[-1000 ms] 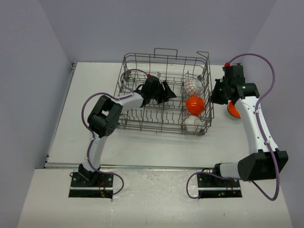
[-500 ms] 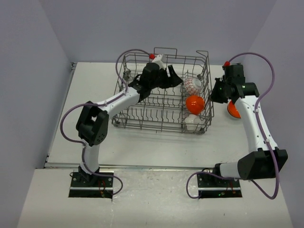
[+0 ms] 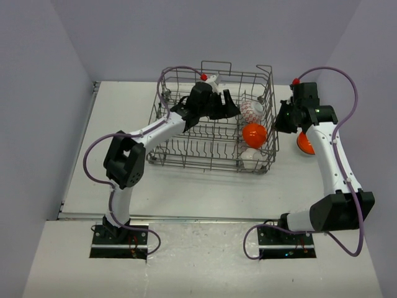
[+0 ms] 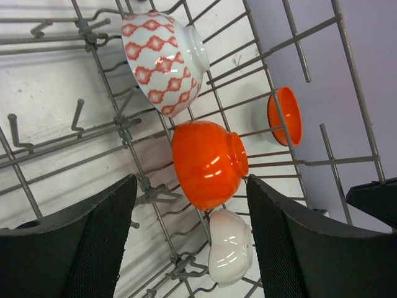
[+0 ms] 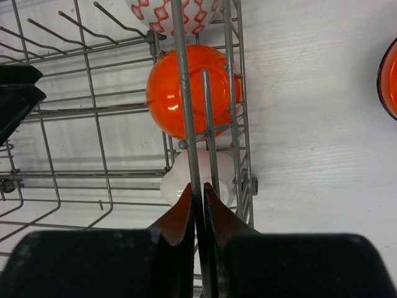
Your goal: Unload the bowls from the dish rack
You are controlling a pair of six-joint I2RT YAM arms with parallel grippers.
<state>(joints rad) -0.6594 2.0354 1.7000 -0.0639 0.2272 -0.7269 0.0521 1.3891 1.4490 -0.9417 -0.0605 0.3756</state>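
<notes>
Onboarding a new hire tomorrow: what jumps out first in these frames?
The bright orange bowl standing at the right end of the dish rack, between a red-patterned bowl and a white bowl. Next, the right gripper pinched shut on a rack wire, while the left gripper hangs open over the rack. A second orange bowl sits outside it, to the right.

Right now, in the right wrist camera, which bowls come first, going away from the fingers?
Starting at the right gripper, pinching a dish rack wire → plain white bowl → orange bowl → white bowl with red pattern.
</notes>
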